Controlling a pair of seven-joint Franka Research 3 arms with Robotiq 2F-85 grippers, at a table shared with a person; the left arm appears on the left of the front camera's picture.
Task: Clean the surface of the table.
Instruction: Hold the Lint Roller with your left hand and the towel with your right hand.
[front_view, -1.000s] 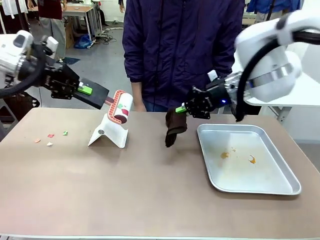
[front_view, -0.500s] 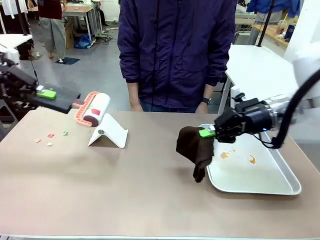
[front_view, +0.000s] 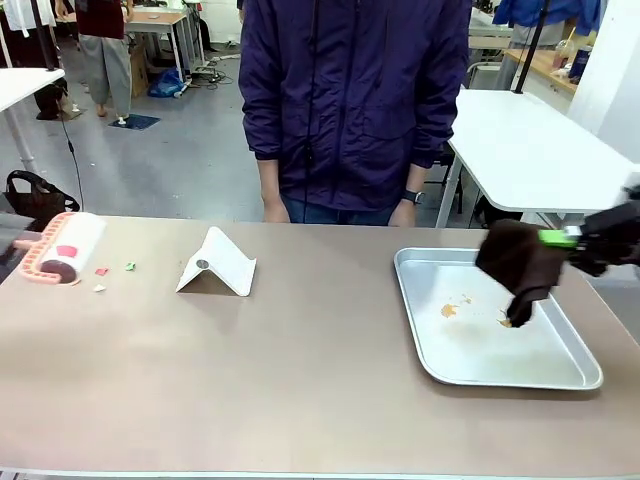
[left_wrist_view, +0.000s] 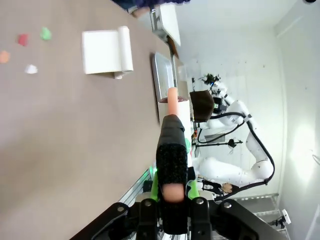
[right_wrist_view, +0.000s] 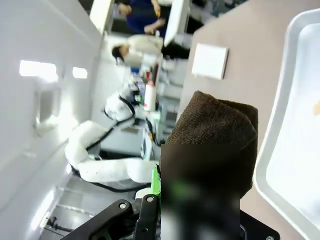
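Shows the table (front_view: 300, 385) spanning the front view, long axis left to right, short axis running off toward the person at its far side. Places the loose paper scraps (front_view: 100, 271) near the left end of that top, just beside the lint roller (front_view: 62, 260) on its inward side, with the white stand (front_view: 220, 262) farther along. Has the left gripper (left_wrist_view: 172, 192), jaws clenched on the roller's black handle (left_wrist_view: 171, 145), as the nearer arm; points the handle outward past the table's left edge; leaves contact between roll and top undecidable. Sets the right gripper (front_view: 560, 240), jaws grasping a brown cloth (front_view: 515, 262), at the opposite end, over the metal tray (front_view: 510, 384) and its orange stains (front_view: 450, 310). Suggests a short sweep of the roller away from the middle.
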